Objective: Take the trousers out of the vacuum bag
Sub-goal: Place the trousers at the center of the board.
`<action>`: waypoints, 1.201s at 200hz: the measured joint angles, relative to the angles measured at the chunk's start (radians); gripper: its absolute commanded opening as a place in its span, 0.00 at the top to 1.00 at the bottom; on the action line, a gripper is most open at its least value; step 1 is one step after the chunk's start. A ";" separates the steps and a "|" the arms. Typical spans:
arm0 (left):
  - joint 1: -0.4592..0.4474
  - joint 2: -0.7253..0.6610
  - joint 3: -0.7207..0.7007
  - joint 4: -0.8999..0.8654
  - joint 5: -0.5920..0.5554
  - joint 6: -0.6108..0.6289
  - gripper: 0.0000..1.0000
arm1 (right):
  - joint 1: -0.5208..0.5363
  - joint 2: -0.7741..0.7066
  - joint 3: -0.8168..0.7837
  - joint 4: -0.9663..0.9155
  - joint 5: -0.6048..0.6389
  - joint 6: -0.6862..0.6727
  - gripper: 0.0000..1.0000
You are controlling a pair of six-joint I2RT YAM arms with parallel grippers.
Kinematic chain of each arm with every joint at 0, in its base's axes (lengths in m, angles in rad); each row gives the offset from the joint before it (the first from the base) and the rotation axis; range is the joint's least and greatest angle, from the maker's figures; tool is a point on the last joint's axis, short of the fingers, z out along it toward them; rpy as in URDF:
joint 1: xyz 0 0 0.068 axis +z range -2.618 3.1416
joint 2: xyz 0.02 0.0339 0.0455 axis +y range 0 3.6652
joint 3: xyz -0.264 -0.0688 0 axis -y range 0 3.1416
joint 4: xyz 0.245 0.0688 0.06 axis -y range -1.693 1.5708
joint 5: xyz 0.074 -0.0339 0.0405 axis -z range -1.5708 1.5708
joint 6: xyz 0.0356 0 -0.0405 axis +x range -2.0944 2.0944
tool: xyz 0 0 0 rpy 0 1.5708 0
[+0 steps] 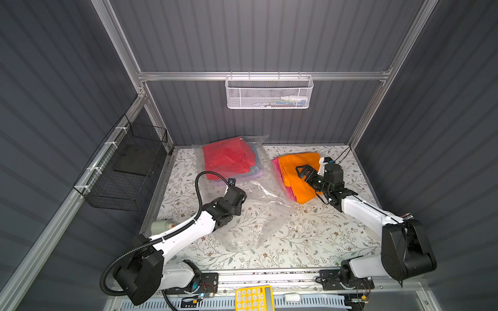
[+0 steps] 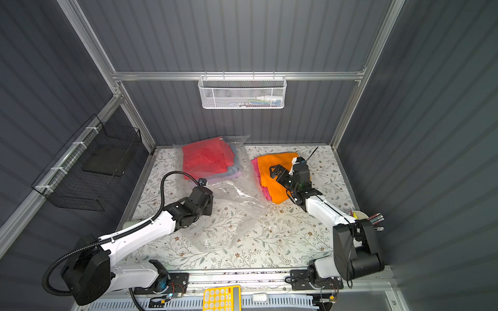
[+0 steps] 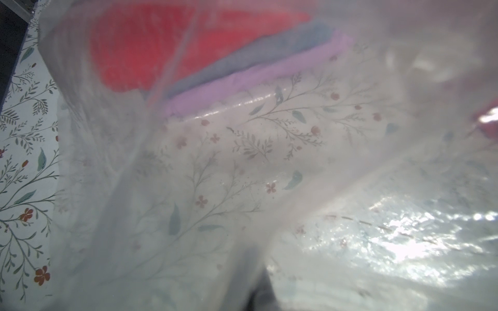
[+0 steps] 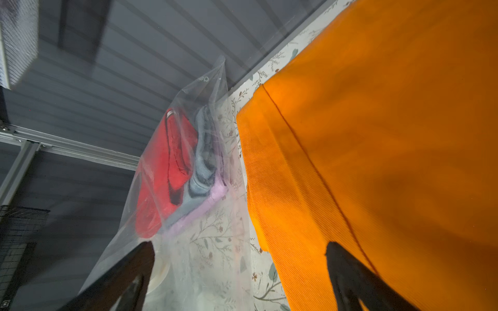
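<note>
The clear vacuum bag (image 1: 258,212) (image 2: 229,215) lies across the middle of the floral table. In its far end sit the red trousers (image 1: 226,157) (image 3: 140,48), the light blue ones (image 3: 269,51) and the lilac ones (image 3: 242,83). To its right, outside the bag, the orange trousers (image 1: 291,164) (image 4: 377,134) lie on the pink ones (image 1: 276,165). My left gripper (image 3: 258,296) is shut on the bag's plastic near its near left side, and the film drapes over that wrist view. My right gripper (image 1: 303,171) (image 4: 239,245) hovers open over the orange trousers' left edge, holding nothing.
A white mesh basket (image 1: 269,93) hangs on the back rail. A black wire basket (image 1: 126,172) is fixed to the left wall. A yellow calculator (image 1: 253,297) lies at the front edge, and a cup of pens (image 2: 363,215) stands at the right.
</note>
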 measured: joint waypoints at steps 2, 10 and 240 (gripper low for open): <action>0.000 0.000 0.000 0.000 0.000 0.000 1.00 | 0.002 0.011 0.000 0.005 0.000 0.002 0.01; 0.000 0.000 0.000 0.000 0.000 0.000 1.00 | 0.003 0.050 0.000 0.019 0.002 0.006 0.01; 0.003 -0.032 0.000 -0.001 -0.001 0.019 1.00 | 0.179 -0.323 0.125 -0.391 0.630 -0.203 0.01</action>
